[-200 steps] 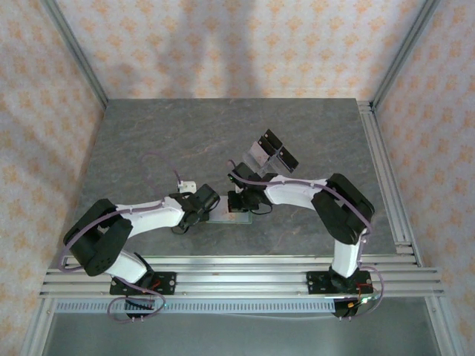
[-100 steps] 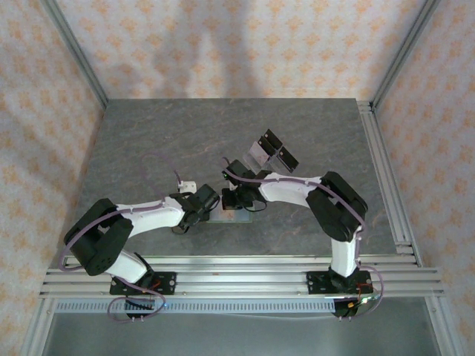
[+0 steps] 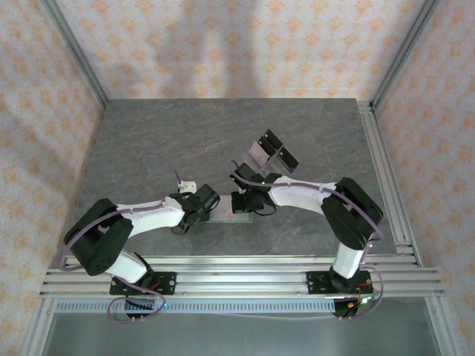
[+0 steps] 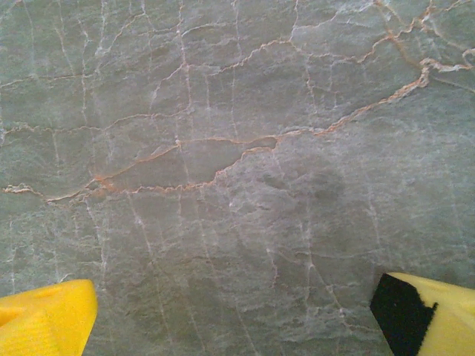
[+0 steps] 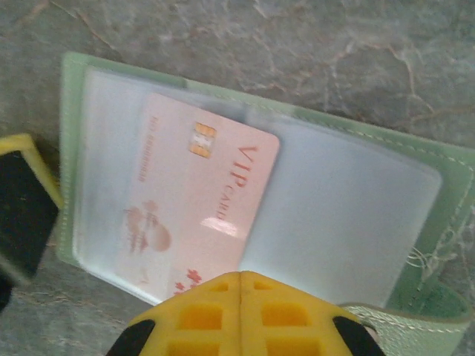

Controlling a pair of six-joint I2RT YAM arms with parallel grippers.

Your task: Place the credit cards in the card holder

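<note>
Pressing its 2 yellow fingers fully together on nothing, the right gripper (image 5: pixel 241 308) is sitting at the near edge of a pink VIP card (image 5: pixel 197 200). That card is lying tilted on the clear sleeve of the opened green card holder (image 5: pixel 456 245), with its upper corner seemingly under the plastic; depth unclear. Over the last second the right arm is swinging left, then back right, probably nudging the card inward. Meanwhile the left gripper (image 4: pixel 237 326) is staying wide open over the marble table (image 4: pixel 223 111), just left of the holder. Seating is looking unfinished.
</note>
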